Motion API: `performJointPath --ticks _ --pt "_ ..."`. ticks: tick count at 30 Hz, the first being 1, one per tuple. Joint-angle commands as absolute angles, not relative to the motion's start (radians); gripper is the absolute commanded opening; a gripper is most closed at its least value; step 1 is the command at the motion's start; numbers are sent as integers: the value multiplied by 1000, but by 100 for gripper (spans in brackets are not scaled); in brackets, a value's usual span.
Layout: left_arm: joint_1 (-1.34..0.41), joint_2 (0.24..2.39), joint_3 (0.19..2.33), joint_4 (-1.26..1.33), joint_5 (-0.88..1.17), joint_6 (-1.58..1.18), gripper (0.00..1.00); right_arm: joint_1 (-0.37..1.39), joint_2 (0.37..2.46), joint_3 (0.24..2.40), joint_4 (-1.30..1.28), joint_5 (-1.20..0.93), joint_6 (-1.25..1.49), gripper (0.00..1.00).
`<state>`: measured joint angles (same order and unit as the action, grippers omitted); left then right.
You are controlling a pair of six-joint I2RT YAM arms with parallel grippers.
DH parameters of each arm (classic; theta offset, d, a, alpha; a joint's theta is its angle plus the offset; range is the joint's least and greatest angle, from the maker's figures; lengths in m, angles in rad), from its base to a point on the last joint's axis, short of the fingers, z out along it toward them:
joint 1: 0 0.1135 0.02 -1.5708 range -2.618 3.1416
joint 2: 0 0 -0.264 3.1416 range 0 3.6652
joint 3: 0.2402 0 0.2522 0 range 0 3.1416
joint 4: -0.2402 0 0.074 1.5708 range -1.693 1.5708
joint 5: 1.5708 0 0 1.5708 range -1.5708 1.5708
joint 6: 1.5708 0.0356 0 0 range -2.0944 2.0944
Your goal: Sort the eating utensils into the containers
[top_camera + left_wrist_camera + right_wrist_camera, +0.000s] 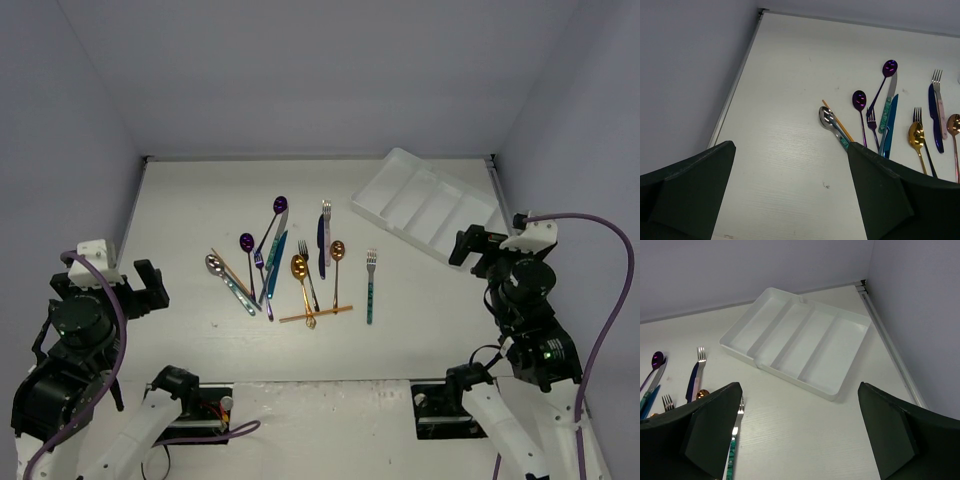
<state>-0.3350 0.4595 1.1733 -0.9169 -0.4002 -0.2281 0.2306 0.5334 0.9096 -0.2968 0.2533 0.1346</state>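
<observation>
The eating utensils lie loose mid-table: a purple spoon (pixel 279 203), a gold spoon (pixel 299 266), a teal-handled fork (pixel 370 285) and an orange chopstick (pixel 315 314) among several more. The white tray (pixel 430 205) with its long containers sits empty at the far right. My left gripper (pixel 115 285) hovers open at the near left, well clear of the silver spoon (pixel 826 117); in its wrist view the left gripper (pixel 790 150) holds nothing. My right gripper (pixel 485 250) is open just in front of the tray (pixel 800 337). Bare table shows between the fingers of the right gripper (pixel 800 387), and the teal-handled fork (pixel 733 440) lies by its left finger.
Grey-violet walls close the table on the left, back and right. A metal rail (pixel 735 85) runs along the left edge, another rail (pixel 887 335) along the right edge beside the tray. A small dark mark (pixel 826 185) sits on the tabletop.
</observation>
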Motion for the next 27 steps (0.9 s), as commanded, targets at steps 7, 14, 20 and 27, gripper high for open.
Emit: performJointPath --ticks 7,14,20,27 --pt "-339 560 1246 -900 -378 -240 94 236 755 970 -253 201 279 100" --pt "-339 612 1253 -930 -353 -245 94 298 1019 994 -280 169 447 100" --pt "-339 623 1246 -957 -363 -241 94 489 1216 962 -278 235 586 100" --pt "-338 605 1242 -976 -332 -243 94 649 1391 951 -277 335 737 83"
